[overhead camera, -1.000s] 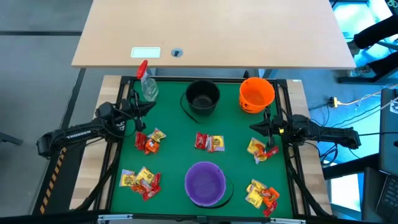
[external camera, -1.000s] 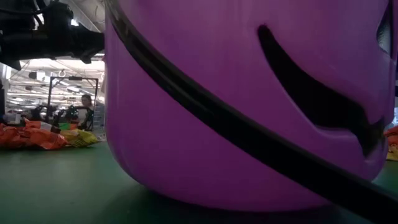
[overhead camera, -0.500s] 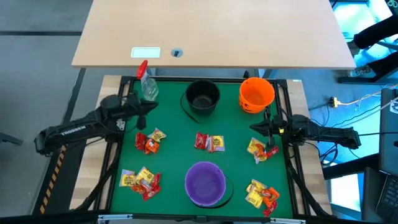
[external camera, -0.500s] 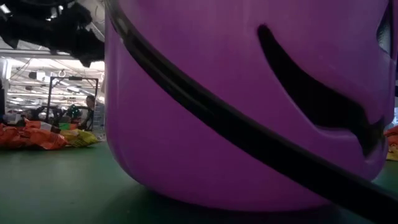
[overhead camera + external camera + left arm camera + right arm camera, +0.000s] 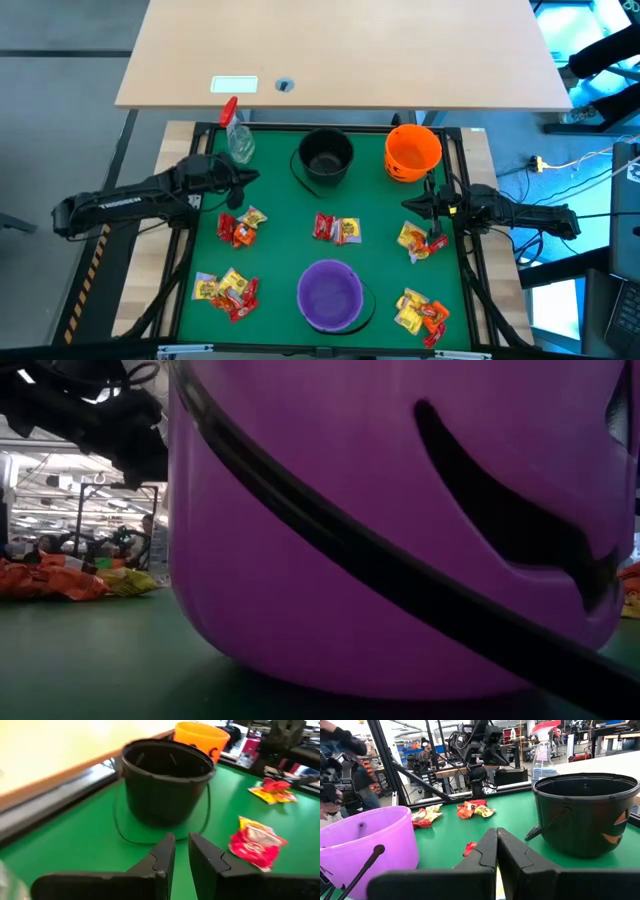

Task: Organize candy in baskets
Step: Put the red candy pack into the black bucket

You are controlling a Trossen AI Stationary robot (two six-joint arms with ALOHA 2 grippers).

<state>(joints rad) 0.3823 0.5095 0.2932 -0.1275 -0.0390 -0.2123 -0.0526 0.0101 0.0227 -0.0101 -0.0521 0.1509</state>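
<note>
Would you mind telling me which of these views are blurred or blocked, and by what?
Low view: the purple bucket sits right at the lens and fills most of the picture, its edges soft. Left wrist view: the black bucket and candy look smeared. High view: sharp and evenly lit, nothing blocked.

the left gripper (image 5: 243, 177) hangs over the green mat (image 5: 280, 250), just beside the clear spray bottle (image 5: 237, 137) and above a small candy pile (image 5: 240, 226). the black bucket (image 5: 326, 156) stands a little past its tip, with the orange bucket (image 5: 412, 152) farther on. the right gripper (image 5: 412, 204) hovers just below the orange bucket, next to another candy pile (image 5: 421, 241). between the two grippers lies a middle candy pile (image 5: 337, 229). the purple bucket (image 5: 330, 295) sits well apart from both, flanked by two more candy piles (image 5: 226, 291) (image 5: 419, 312).
</note>
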